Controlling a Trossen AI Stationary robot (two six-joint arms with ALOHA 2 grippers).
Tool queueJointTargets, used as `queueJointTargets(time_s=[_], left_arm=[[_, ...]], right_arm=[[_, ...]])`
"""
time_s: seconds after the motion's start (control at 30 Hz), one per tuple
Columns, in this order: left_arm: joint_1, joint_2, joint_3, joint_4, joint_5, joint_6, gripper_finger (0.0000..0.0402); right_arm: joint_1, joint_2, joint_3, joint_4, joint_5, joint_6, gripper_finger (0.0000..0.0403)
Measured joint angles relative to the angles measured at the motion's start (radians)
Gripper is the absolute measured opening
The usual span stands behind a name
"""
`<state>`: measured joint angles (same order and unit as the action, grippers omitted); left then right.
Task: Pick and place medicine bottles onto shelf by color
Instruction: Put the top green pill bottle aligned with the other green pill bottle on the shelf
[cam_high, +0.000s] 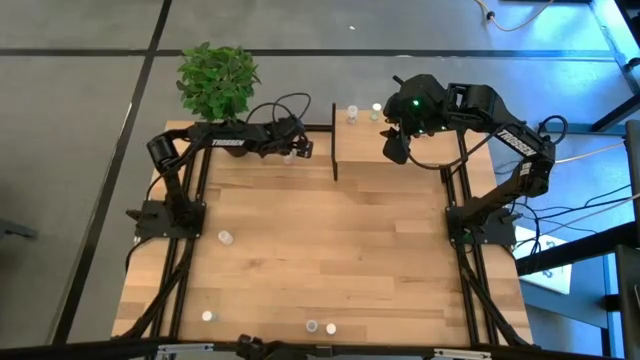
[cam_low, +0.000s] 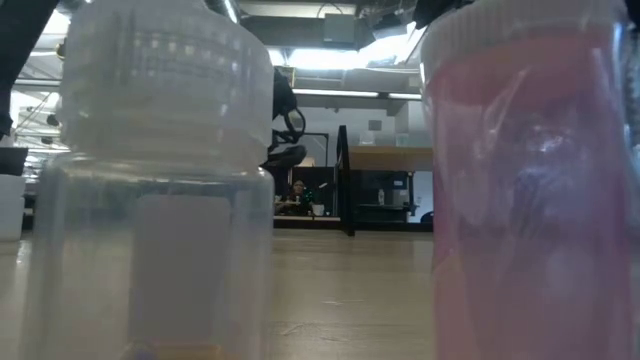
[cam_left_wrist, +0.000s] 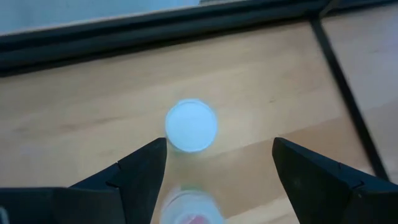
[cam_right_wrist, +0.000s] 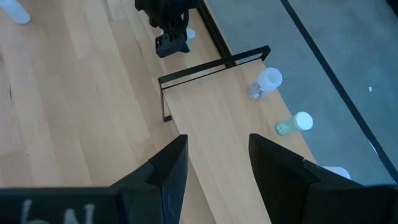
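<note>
High view first: two arms over the desk (cam_high: 330, 250). The left gripper (cam_high: 297, 148) sits by the shelf's left edge with one bottle at its fingers. The right gripper (cam_high: 394, 145) hangs over the shelf (cam_high: 400, 150). Two bottles (cam_high: 352, 113) stand at the shelf's far edge, beyond the right fingers. Four more are on the desk: one (cam_high: 226, 237) mid-left, three along the near edge, two of them close together.

Low view: two bottles fill the picture, a white-capped one (cam_low: 150, 200) and a pink one (cam_low: 530, 190).

Left wrist view: the fingers (cam_left_wrist: 143, 168) stand wide apart, gripping nothing; a white-capped bottle (cam_left_wrist: 191, 125) stands upright just ahead, between the tips.

Right wrist view: the fingers (cam_right_wrist: 168, 165) are parted and empty above the shelf board; a white-capped bottle (cam_right_wrist: 266, 81) and a green one (cam_right_wrist: 294, 123) lie beyond them.
</note>
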<state>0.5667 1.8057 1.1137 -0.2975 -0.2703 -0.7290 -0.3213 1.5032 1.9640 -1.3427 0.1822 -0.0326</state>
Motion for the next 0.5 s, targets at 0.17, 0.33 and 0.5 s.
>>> queueJointTargets(time_s=[0.17, 0.33, 0.5], left_arm=[[0.000, 0.000, 0.000, 0.027, 0.000, 0.004, 0.0286], [0.000, 0.000, 0.000, 0.024, -0.038, 0.007, 0.0286], [0.000, 0.000, 0.000, 0.023, -0.050, 0.033, 0.0286]], right_arm=[[0.000, 0.000, 0.000, 0.000, 0.000, -0.002, 0.0172], [0.000, 0.000, 0.000, 0.000, 0.000, -0.002, 0.0172], [0.000, 0.000, 0.000, 0.000, 0.000, -0.002, 0.0172]])
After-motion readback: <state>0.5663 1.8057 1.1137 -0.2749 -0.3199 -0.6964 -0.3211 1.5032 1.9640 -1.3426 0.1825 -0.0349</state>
